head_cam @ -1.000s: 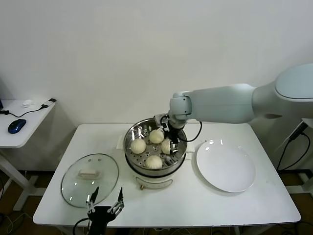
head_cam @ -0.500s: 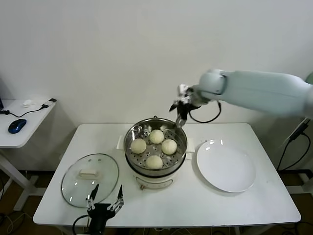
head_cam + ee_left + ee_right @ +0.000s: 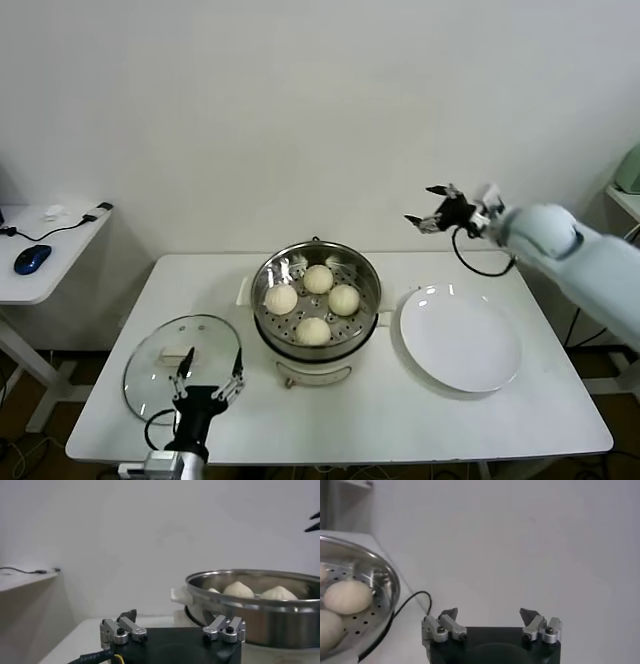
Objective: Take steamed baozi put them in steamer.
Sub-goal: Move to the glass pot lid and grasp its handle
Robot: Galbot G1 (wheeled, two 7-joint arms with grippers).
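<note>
**Steamer loaded, both grippers empty**

Right gripper (image 3: 432,207): raised in the air, fingers spread apart, holding nothing. The steamer (image 3: 316,300) sits below it and toward the robot's left; the white plate (image 3: 460,337) lies on the counter (image 3: 400,420) beneath the arm.

Steamed baozi (image 3: 313,303): four cream-white domed buns resting on the perforated tray inside the steamer, set in a loose diamond, close together, well clear of the right gripper.

Left gripper (image 3: 207,378): raised above the counter's near edge, fingers released and empty. The glass lid (image 3: 182,352) with its white knob lies flat just ahead of it; the steamer stands beyond, toward the robot's right
</note>
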